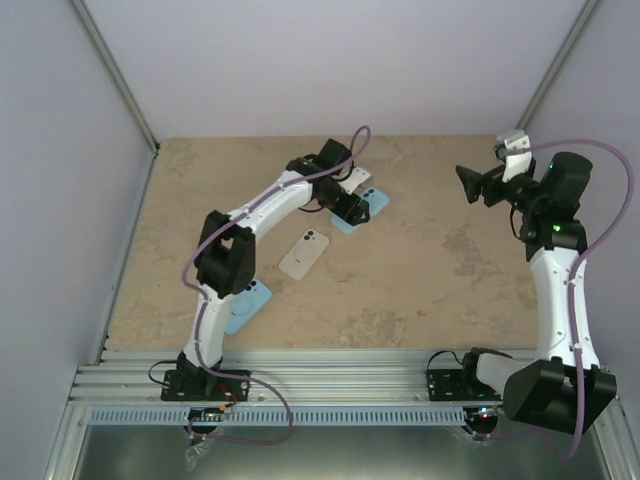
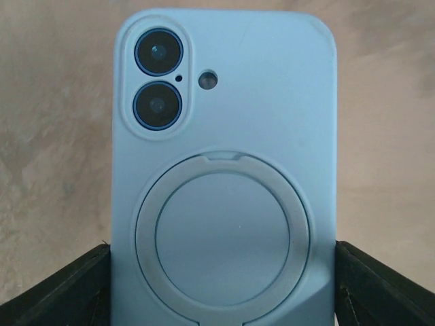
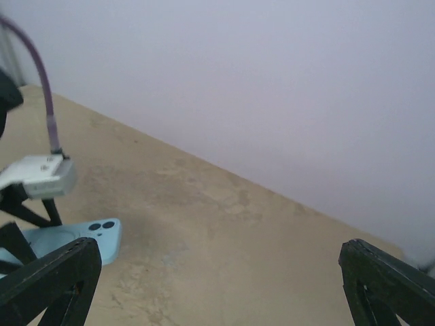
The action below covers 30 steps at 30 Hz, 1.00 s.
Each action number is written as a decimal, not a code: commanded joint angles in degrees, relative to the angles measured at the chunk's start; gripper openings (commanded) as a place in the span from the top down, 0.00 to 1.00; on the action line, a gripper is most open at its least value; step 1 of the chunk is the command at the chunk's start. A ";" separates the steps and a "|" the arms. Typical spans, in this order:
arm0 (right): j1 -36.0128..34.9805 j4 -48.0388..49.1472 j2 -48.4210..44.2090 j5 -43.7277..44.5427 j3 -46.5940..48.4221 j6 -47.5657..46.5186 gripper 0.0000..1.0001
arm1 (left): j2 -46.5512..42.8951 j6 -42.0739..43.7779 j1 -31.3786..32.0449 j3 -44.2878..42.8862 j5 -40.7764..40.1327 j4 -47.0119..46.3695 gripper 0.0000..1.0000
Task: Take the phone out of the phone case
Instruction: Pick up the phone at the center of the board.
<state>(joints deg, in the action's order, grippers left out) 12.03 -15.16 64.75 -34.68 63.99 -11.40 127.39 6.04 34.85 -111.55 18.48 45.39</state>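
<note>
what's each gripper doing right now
Left gripper: closed on the long edges of the blue phone case.
Right gripper: open wide, holding nothing.

From where I stand the two arms look like twins: the left arm point(image 1: 265, 203) and the right arm point(image 1: 556, 290) wear smooth white shells over their links, broken up by chunky black joint housings point(image 1: 225, 262). Each has a squat black base point(image 1: 205, 383), and a glossy purple cable point(image 1: 186, 268) runs loose along the outside from base to wrist. A small green light point(image 1: 556, 228) glows on the right arm, and there is a red light point(image 1: 487, 411) low by its base. A white camera block point(image 1: 514, 148) is fitted at the wrist. The left end effector point(image 1: 350, 207) and the right end effector point(image 1: 466, 185) are matt black, with broad, angular fingers point(image 3: 51, 278).
</note>
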 commanded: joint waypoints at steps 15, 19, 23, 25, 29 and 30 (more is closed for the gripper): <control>-9.11 -24.92 -12.01 -18.46 -2.45 -55.53 0.02 | -22.97 20.17 -1.36 10.49 46.21 13.61 0.39; -10.94 -27.70 -14.02 -17.66 -2.10 -61.83 0.06 | -23.57 26.07 -1.34 11.20 51.16 19.31 0.41; -14.64 -31.26 -13.91 -18.21 -0.27 -65.66 0.14 | -23.92 28.59 -0.85 11.25 53.21 22.63 0.43; -16.92 -34.15 -13.30 -17.98 0.92 -67.16 0.18 | -24.46 28.99 -0.28 11.46 53.25 22.95 0.43; -21.87 -38.92 -12.28 -15.74 2.69 -68.29 0.23 | -26.10 27.64 0.71 13.04 52.81 21.34 0.44; -23.01 -39.96 -12.07 -15.32 3.05 -68.26 0.25 | -26.48 27.28 0.88 13.46 52.66 20.91 0.44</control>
<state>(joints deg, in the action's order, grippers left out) -7.42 -48.62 52.27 -51.18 64.49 -75.92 105.08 31.70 34.63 -99.00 66.63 66.81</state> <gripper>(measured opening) 0.773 0.809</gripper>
